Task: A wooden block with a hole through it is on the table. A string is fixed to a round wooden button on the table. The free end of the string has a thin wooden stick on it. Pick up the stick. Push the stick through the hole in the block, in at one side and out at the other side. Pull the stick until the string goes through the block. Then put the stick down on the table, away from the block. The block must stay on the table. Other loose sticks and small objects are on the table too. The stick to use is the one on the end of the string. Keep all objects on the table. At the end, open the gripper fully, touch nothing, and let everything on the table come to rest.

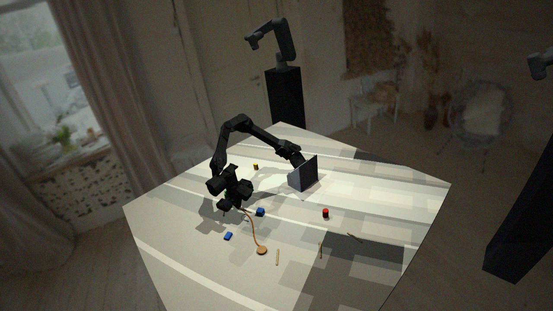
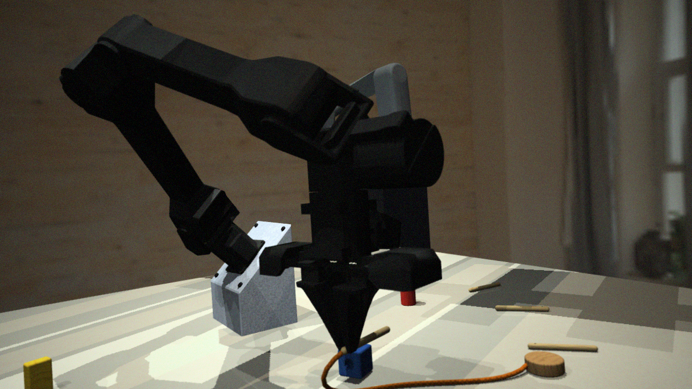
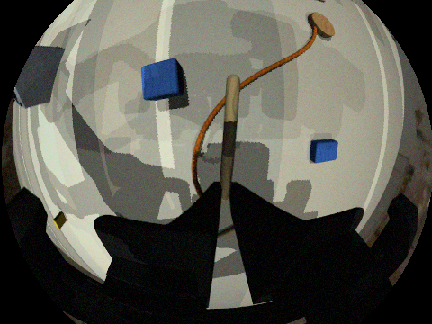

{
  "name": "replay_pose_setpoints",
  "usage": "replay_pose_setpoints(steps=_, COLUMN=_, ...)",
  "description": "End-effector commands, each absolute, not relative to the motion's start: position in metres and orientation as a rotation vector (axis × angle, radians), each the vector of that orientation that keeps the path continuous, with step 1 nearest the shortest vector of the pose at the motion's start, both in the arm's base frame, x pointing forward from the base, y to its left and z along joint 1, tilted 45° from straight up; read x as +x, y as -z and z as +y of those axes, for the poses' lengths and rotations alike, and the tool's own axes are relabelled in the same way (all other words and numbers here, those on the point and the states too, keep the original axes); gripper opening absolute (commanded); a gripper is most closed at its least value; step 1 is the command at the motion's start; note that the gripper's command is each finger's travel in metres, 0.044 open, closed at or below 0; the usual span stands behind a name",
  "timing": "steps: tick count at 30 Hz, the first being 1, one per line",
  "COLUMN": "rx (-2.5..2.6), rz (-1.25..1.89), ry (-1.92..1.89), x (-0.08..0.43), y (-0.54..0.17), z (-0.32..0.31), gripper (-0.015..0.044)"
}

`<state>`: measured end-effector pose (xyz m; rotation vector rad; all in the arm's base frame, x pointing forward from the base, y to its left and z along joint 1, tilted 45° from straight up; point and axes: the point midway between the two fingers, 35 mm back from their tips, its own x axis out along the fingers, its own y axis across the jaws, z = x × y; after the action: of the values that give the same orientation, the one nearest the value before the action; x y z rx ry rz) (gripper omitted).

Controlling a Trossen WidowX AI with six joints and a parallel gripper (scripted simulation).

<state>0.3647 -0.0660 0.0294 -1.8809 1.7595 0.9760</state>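
The small blue block (image 1: 260, 211) (image 2: 361, 363) (image 3: 160, 80) stands on the table; a dark hole shows in its left face in the exterior view. My gripper (image 1: 239, 207) (image 2: 349, 348) (image 3: 224, 188) is shut on the string's stick (image 1: 246, 211) (image 2: 374, 334) (image 3: 231, 101), near its string end, and holds it above the table. In the wrist view the stick's free end points away from the fingers, to the right of the block. The orange string (image 1: 253, 231) (image 3: 270, 69) curves from the fingers to the round wooden button (image 1: 261, 249) (image 2: 544, 364) (image 3: 323, 25), outside the block.
A flat blue piece (image 1: 228, 235) (image 3: 324, 151), a red cylinder (image 1: 325, 213) (image 2: 407, 297) and a yellow piece (image 1: 255, 166) (image 2: 37, 375) (image 3: 59, 220) lie around. Several loose sticks, such as one near the button (image 1: 277, 256) (image 2: 562, 347), are also there. A grey wedge (image 1: 309, 173) (image 2: 268, 302) (image 3: 40, 76) stands behind.
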Motion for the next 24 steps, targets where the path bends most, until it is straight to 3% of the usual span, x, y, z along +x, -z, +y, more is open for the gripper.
replay_pose_setpoints(steps=1, rx=-1.962, rz=1.731, ry=-1.122, x=0.369, y=-0.027, z=-0.064, gripper=0.0)
replay_pose_setpoints(steps=24, rx=-1.977, rz=1.725, ry=-1.147, x=0.378, y=-0.039, z=-0.076, gripper=0.0)
